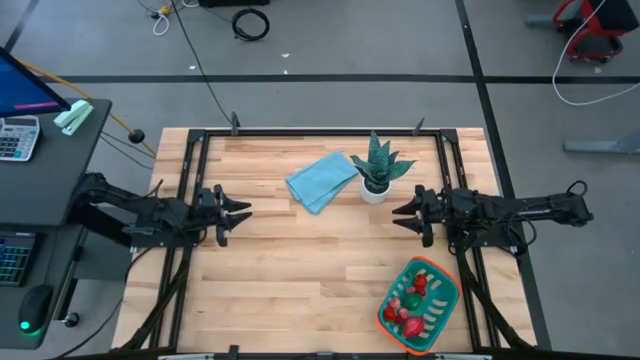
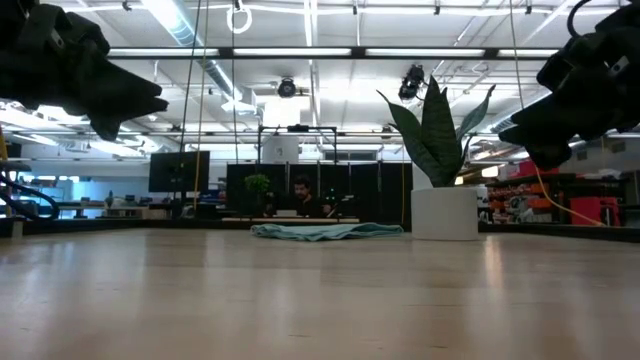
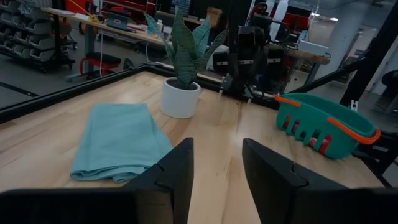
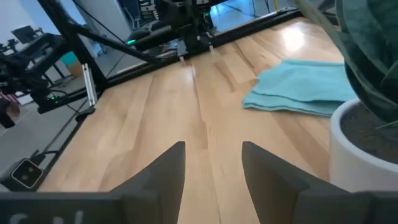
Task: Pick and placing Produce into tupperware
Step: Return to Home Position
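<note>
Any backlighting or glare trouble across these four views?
Low view: ceiling lights backlight the left tool and right tool into black silhouettes. Right wrist view: glare patch on the table beyond the cloth. High view: even light, the tupperware and produce plainly lit.

No legible text, labels, brands or numbers anywhere in view.

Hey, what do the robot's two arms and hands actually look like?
The left arm and right arm are dark, slim jointed links with thin black cables. The left hand and right hand are matte black, each with two flat wedge-shaped fingers.
</note>
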